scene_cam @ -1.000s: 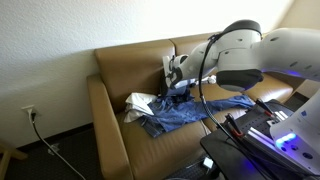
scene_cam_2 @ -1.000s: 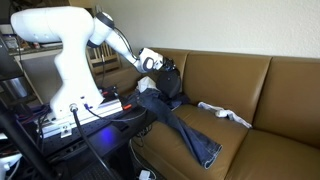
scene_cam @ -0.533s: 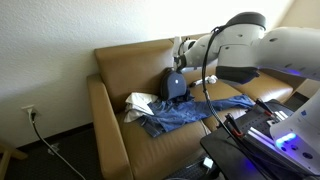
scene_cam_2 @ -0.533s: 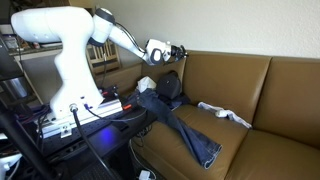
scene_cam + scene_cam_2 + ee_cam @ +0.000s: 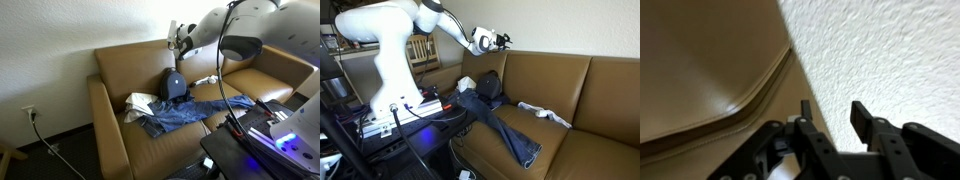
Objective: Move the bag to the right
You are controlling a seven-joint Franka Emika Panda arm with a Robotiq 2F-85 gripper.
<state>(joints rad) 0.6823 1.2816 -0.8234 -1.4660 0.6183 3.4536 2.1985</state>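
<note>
A dark blue bag [image 5: 175, 86] stands upright on the brown couch seat against the backrest; it also shows as a dark bag [image 5: 488, 86] in the other exterior view. My gripper [image 5: 176, 36] is raised well above the bag, near the top of the backrest, and shows in both exterior views [image 5: 500, 41]. In the wrist view the gripper [image 5: 832, 112] is open and empty, with only the couch top and the white wall between its fingers. The bag is out of the wrist view.
Blue jeans [image 5: 190, 113] lie spread on the seat. A white cloth [image 5: 138, 103] lies beside the bag's far side [image 5: 544, 113]. The brown couch [image 5: 115, 70] backs onto a white wall. Equipment with cables stands in front.
The gripper has let go of the bag and risen from it up to the backrest top. The bag stays upright on the seat.
</note>
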